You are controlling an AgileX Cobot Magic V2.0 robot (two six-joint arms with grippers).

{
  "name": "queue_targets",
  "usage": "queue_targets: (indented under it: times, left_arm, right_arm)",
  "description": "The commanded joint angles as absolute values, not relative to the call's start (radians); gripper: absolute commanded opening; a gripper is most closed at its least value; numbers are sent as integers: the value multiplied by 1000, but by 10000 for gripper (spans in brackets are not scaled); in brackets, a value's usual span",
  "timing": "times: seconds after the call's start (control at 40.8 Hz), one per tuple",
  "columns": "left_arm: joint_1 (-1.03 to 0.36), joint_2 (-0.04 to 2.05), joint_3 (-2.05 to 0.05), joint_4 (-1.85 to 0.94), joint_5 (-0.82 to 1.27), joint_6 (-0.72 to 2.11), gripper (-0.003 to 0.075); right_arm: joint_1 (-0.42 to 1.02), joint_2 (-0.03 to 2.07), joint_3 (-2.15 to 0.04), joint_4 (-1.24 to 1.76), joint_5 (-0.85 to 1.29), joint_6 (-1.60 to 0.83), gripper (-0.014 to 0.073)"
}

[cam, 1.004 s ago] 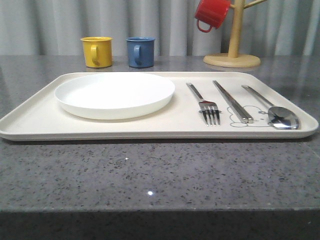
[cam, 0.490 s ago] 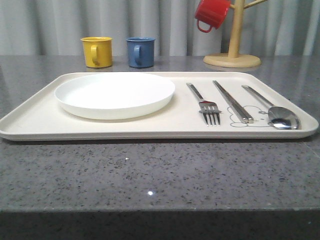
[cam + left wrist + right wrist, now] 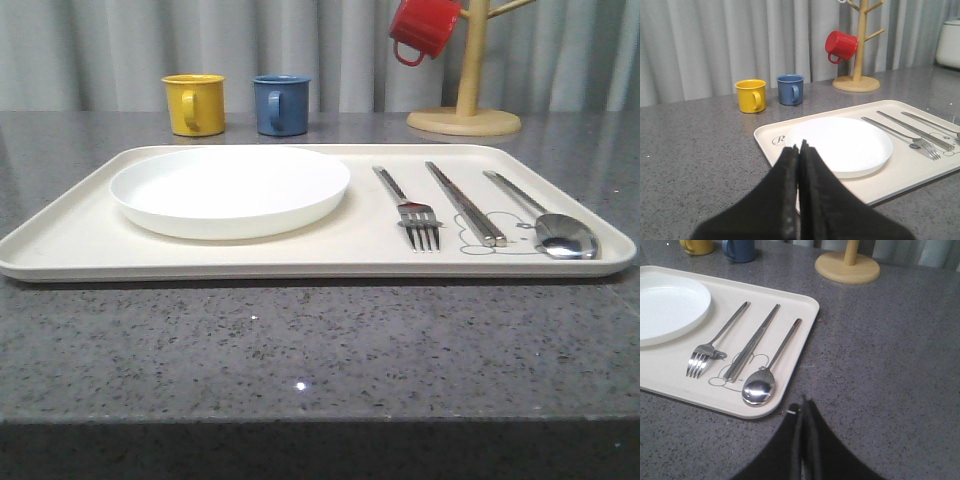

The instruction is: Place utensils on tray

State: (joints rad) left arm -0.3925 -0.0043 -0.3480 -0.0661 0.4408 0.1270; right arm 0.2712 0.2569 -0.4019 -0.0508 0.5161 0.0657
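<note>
The cream tray [image 3: 80, 240] lies across the grey counter. On it rest a round white plate [image 3: 230, 188] at the left, then a fork [image 3: 408, 207], a pair of flat chopsticks [image 3: 464, 200] and a spoon [image 3: 548, 222] at the right. From the left wrist camera, my left gripper [image 3: 799, 148] is shut and empty, held off the tray's near left corner with the plate [image 3: 840, 145] beyond it. In the right wrist view my right gripper [image 3: 804, 402] is shut and empty over bare counter, just off the tray's edge near the spoon [image 3: 765, 377].
A yellow mug [image 3: 194, 103] and a blue mug [image 3: 281, 103] stand behind the tray. At the back right a wooden mug tree [image 3: 466, 95] holds a red mug [image 3: 422, 28]. Grey curtains close the back.
</note>
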Motion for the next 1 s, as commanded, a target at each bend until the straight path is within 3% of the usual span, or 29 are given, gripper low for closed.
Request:
queue_targets:
  times: [0.0, 0.98]
  left_arm:
    - [-389, -24, -373, -79, 364, 118, -18]
    - [-389, -24, -369, -79, 362, 118, -18]
  right_arm:
    - [269, 196, -402, -71, 400, 57, -48]
    - [269, 163, -395, -63, 414, 58, -48]
